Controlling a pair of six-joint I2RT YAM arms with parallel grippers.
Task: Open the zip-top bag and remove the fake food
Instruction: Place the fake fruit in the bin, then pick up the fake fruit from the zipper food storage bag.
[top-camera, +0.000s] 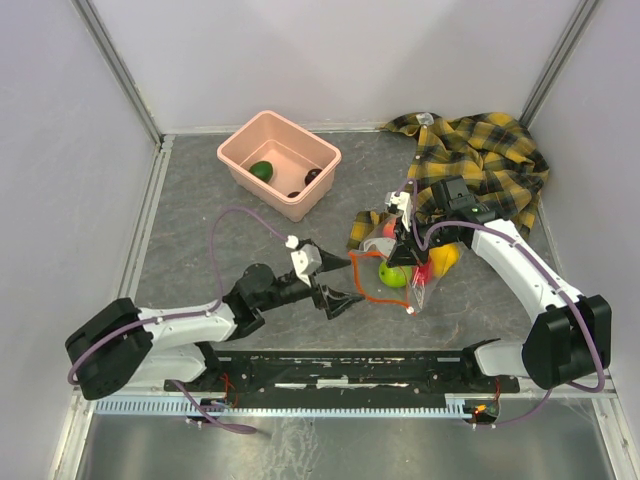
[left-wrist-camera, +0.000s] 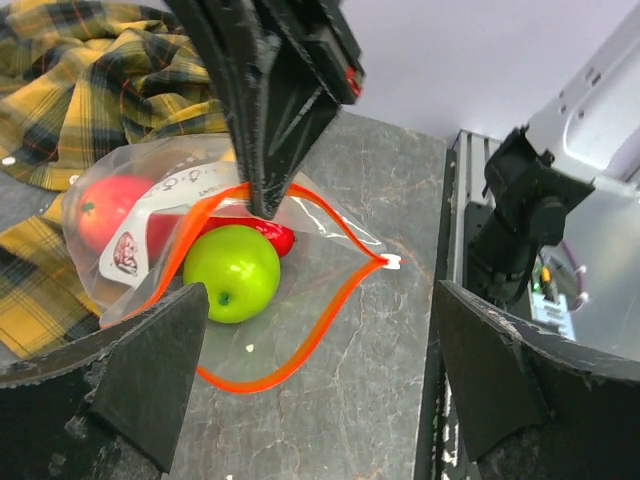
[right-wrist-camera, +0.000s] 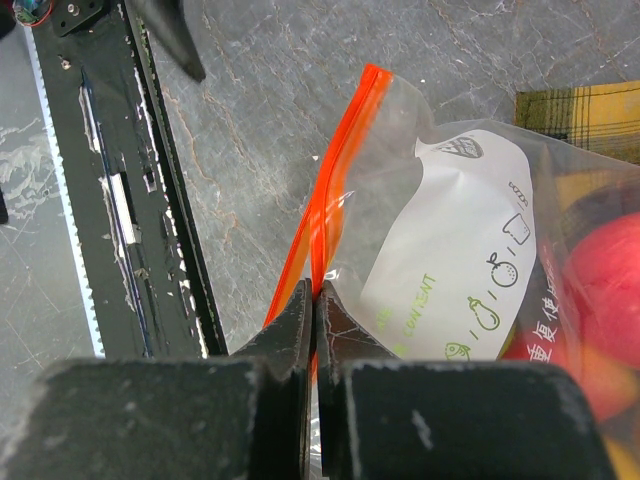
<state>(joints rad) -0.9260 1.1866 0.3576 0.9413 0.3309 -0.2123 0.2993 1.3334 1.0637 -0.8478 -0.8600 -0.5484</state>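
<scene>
Right claw (right-wrist-camera: 316, 292) pinches the zip-top bag (right-wrist-camera: 410, 125) — label (right-wrist-camera: 470, 250) reads "CONTENT"; left claw (top-camera: 353, 279) spread.

A grey, marble-veined tabletop (top-camera: 200, 215) is enclosed at the back and on both sides by plain pale walls (top-camera: 330, 50), which are joined at the rear corners by aluminium posts (top-camera: 118, 68), while its near edge is bordered by a black rail (top-camera: 340, 370) and a brushed metal sheet (top-camera: 330, 450), all evenly lit.
</scene>
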